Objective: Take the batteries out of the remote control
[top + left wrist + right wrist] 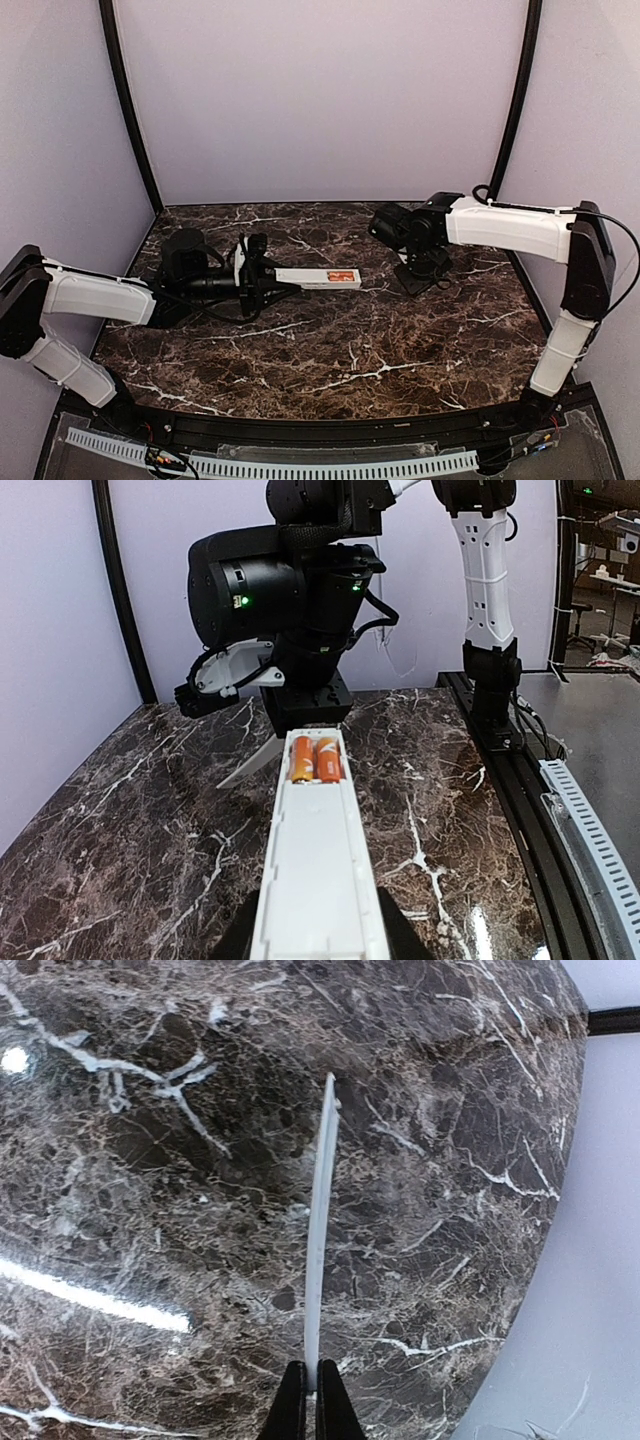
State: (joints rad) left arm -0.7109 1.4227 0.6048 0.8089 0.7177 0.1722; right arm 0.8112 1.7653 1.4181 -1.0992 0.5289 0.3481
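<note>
Showing only in the left wrist view: 2 batteries point(314, 759) lying side by side in the open recess at the far end of the remote control point(315, 850); reading from the top as just an orange patch. Pinching the remote control's near end with the left gripper point(258, 276), jaws slightly apart on it, holding it roughly level over the table point(350, 350). Squeezing a thin white strip point(320, 1230) edge-on with the right gripper point(308, 1400), jaws tight together on it, seen full length only from the right wrist. Crowding the battery end with the right gripper, just beyond it; bare marble lying toward the near edge.
</note>
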